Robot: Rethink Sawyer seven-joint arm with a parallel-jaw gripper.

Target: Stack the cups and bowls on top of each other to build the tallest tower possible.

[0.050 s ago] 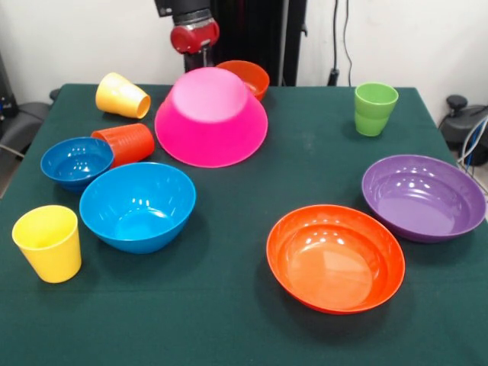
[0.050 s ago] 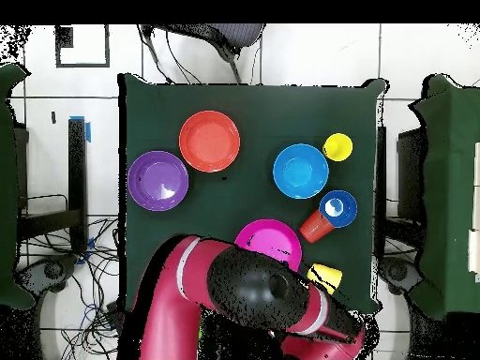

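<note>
The large pink bowl (image 1: 210, 114) (image 2: 267, 239) lies upside down at the table's far middle. Just behind it sits the small orange bowl (image 1: 245, 76). The red and black arm (image 1: 194, 30) (image 2: 253, 291) hangs above and behind the pink bowl. Only a dark bit of my gripper (image 1: 204, 55) shows there. One yellow cup (image 1: 122, 95) (image 2: 325, 277) and the orange-red cup (image 1: 126, 142) lie on their sides. The small blue bowl (image 1: 76, 162), medium blue bowl (image 1: 137, 206), second yellow cup (image 1: 48, 242) and green cup (image 1: 374, 108) stand upright. No tower shows; the pink bowl's far side rests on the small orange bowl.
The wide orange bowl (image 1: 335, 258) (image 2: 209, 141) and the wide purple bowl (image 1: 423, 197) (image 2: 157, 180) sit open side up on the green cloth (image 1: 229, 320). Cables and chairs ring the table.
</note>
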